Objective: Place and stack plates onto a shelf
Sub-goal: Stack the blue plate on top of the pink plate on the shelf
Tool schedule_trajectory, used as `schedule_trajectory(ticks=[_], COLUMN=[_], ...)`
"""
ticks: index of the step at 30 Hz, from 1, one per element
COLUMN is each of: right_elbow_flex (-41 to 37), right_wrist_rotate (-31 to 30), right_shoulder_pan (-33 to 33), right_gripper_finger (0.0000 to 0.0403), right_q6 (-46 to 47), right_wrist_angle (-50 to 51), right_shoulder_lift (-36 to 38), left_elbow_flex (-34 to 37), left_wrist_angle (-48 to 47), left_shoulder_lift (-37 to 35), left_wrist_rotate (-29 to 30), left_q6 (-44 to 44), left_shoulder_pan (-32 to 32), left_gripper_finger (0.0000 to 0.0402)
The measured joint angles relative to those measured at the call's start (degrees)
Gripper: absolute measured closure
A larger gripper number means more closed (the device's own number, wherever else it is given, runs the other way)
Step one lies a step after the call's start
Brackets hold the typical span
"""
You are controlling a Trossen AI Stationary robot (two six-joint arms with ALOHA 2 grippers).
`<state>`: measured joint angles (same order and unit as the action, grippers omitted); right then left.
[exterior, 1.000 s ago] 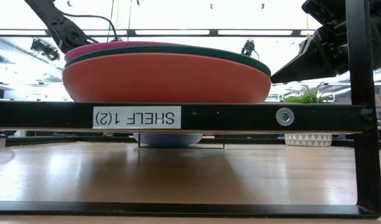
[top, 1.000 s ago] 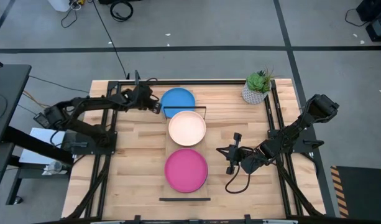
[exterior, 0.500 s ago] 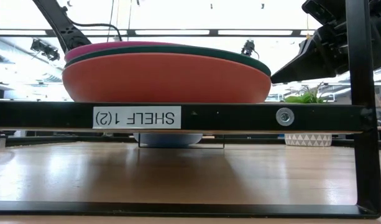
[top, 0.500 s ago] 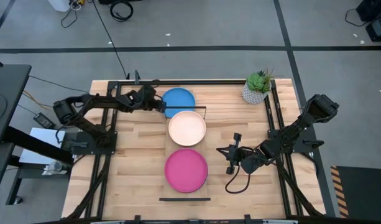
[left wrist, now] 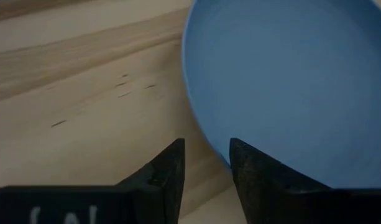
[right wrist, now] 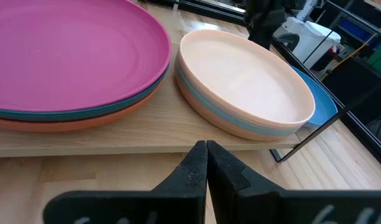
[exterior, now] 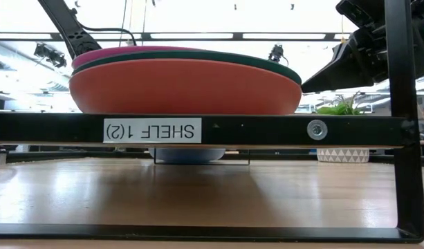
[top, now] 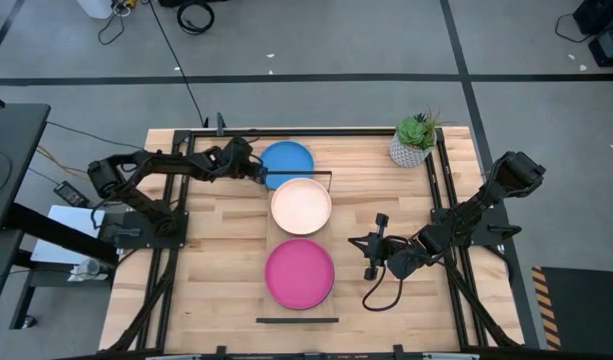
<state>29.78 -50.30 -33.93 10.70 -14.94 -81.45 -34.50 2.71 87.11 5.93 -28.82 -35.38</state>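
- Reaching in from the tabletop's (top: 206,280) left edge, the left tool (top: 254,170) sits at the left rim of the blue plate (top: 286,159), near the far edge of the tabletop.
- Its fingers (left wrist: 168,180) are spread a little in the left wrist view, with the blue plate's rim passing just beyond the gap between them; whether they touch it cannot be told.
- The blue plate lies flat on the tabletop, just past the far end of the shelf (right wrist: 115,140).
- On the shelf, the cream plate (top: 301,205) tops a small stack at the far end, and the pink plate (top: 299,273) tops another toward the near end, over a teal plate (exterior: 281,72) and an orange plate (exterior: 184,86).
- The right tool (top: 371,245) waits to the right of the shelf, between the two stacks, its fingers (right wrist: 196,165) pressed together on nothing.
- A potted plant (top: 414,140) stands at the far right corner.
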Motion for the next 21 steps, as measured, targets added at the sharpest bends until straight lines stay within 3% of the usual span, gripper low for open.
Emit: schedule_trajectory(ticks=[12, 21], right_elbow_flex=[0.0, 0.0], right_wrist_rotate=[0.04, 0.07], right_shoulder_pan=[0.0, 0.0], right_gripper_finger=[0.0389, 0.0389], right_q6=[-0.18, -0.18], right_wrist_angle=[0.0, 0.02], right_shoulder_lift=[0.0, 0.0], left_elbow_flex=[-0.07, -0.09], left_wrist_angle=[-4.47, -6.65], left_shoulder_lift=[-0.02, -0.18], left_wrist_rotate=[0.01, 0.01], left_q6=[3.6, 4.16], left_shoulder_pan=[0.0, -0.02], left_gripper_finger=[0.031, 0.0394])
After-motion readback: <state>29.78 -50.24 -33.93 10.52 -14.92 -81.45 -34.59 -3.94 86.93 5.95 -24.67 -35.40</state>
